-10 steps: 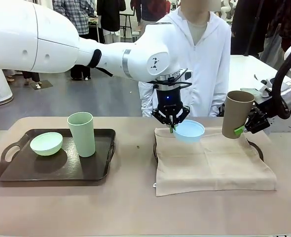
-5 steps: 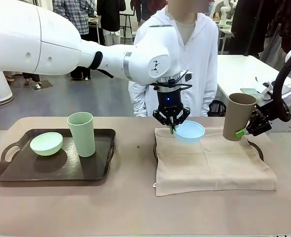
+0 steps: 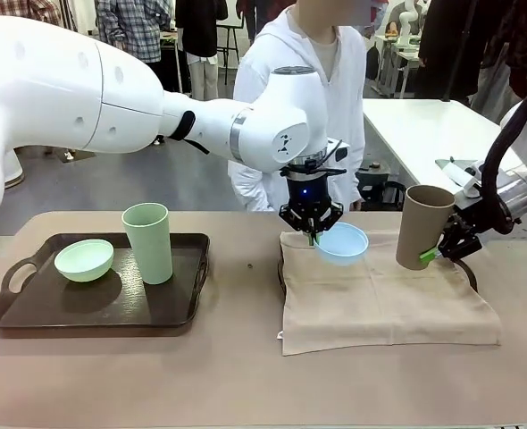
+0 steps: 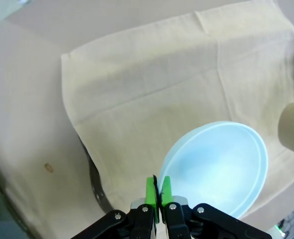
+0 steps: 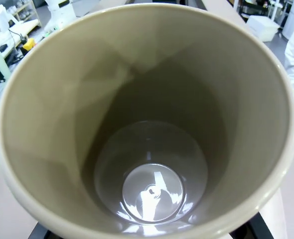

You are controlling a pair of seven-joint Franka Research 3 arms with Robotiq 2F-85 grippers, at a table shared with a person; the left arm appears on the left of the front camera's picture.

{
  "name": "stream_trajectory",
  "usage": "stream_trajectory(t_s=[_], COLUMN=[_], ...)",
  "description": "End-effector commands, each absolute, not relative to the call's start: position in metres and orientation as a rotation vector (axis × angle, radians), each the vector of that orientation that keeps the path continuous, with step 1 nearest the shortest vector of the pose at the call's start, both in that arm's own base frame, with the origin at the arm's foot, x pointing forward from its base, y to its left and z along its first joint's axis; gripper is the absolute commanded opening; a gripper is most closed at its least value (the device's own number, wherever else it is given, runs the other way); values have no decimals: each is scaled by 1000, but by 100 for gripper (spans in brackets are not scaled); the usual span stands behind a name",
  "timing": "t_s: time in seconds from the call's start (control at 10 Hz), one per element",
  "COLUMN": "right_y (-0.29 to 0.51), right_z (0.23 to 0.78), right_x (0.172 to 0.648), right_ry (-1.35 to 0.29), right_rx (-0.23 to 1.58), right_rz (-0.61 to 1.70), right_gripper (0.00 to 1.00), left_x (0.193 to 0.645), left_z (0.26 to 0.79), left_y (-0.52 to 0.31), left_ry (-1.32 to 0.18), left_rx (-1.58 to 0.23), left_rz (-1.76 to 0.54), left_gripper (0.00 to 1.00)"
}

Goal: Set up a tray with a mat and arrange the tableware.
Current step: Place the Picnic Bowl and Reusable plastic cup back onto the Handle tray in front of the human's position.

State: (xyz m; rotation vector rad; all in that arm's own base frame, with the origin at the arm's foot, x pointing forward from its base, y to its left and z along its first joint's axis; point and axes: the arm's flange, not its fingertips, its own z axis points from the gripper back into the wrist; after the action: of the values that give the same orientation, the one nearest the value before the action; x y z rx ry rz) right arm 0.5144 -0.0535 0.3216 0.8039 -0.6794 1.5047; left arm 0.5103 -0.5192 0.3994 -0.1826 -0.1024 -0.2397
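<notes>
While the left gripper [image 3: 311, 234] pinches the blue bowl [image 3: 344, 243] and the right gripper [image 3: 430, 256] clamps the tan tumbler [image 3: 419, 223], both await level lowering onto the mat [image 3: 380, 304].

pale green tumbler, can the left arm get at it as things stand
Probably not yet: the left gripper is shut on the light blue bowl over the mat. The way to the pale green tumbler itself looks free.
</notes>
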Motion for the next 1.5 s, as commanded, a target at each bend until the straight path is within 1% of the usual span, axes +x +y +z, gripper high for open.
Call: stream_trajectory(t_s=[0.0, 0.5, 0.8, 0.9, 1.0, 1.1, 1.2, 1.3, 1.4], right_y=[-50, -49, -51, -50, -50, -52, -53, -60, -69], right_z=[312, 284, 277, 276, 277, 278, 282, 288, 295], right_x=[526, 541, 549, 547, 549, 547, 547, 545, 545], right_ry=[-661, -639, -619, -613, -612, -610, -590, -535, -521], right_rx=[796, 783, 775, 777, 779, 773, 756, 690, 650], right_rz=[1553, 1575, 1570, 1575, 1573, 1573, 1560, 1540, 1527], right_gripper=[79, 79, 79, 100, 100, 100, 100, 100, 100], left_x=[517, 526, 531, 530, 531, 530, 531, 531, 531], left_z=[398, 372, 362, 361, 362, 363, 363, 361, 362], left_y=[-518, -525, -526, -526, -526, -526, -522, -520, -517], left_ry=[-127, -85, -64, -54, -50, -45, -28, -17, -14], left_rx=[-180, -180, -183, -185, -184, -186, -188, -202, -209], left_rz=[-262, -270, -282, -275, -274, -272, -263, -260, -262], left_gripper=[4, 4, 4, 64, 64, 100, 27, 100, 47])
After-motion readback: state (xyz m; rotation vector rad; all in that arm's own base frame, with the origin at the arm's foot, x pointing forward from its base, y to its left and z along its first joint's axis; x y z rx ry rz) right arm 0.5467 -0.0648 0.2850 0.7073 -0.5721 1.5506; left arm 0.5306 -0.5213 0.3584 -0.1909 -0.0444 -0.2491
